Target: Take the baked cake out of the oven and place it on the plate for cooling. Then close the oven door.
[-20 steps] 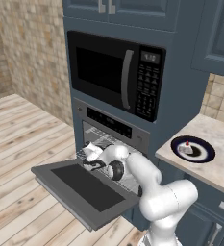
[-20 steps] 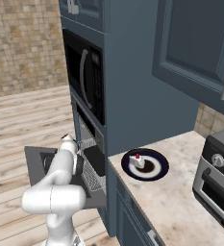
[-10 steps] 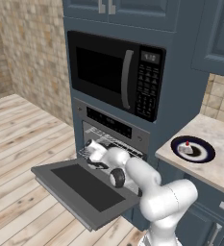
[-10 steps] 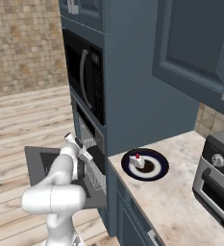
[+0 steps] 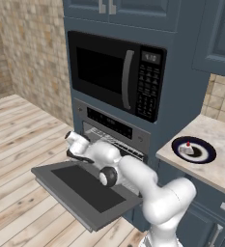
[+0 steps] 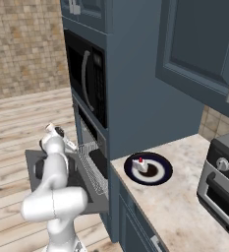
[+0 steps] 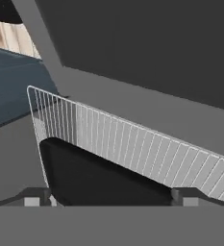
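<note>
The cake [image 5: 187, 147] [image 6: 140, 164], a small pale slice with a red dot, sits on the navy-rimmed plate [image 5: 204, 153] [image 6: 162, 170] on the counter. The oven [image 5: 115, 130] stands with its oven door [image 5: 80, 190] [image 6: 33, 162] dropped flat. My gripper [image 5: 77, 153] [image 6: 67, 145] [image 7: 111, 198] hovers over the door's inner side, close to the oven mouth. It is open, with its fingertips [image 7: 36, 197] wide apart and nothing between them. In the hand view a wire rack [image 7: 123, 139] reaches out under a flat black tray [image 7: 99, 178].
A black microwave [image 5: 116, 72] [image 6: 86, 78] hangs above the oven. Blue cabinets close in the counter [image 5: 215, 164] [image 6: 185, 206], and a toaster oven [image 6: 224, 177] stands at its right. Wooden floor [image 5: 17, 144] lies to the left of the door.
The jaws have gone from nearly shut to wide open. The hand has drawn back left and slightly up from the oven mouth, over the door. Cake and plate have not moved.
</note>
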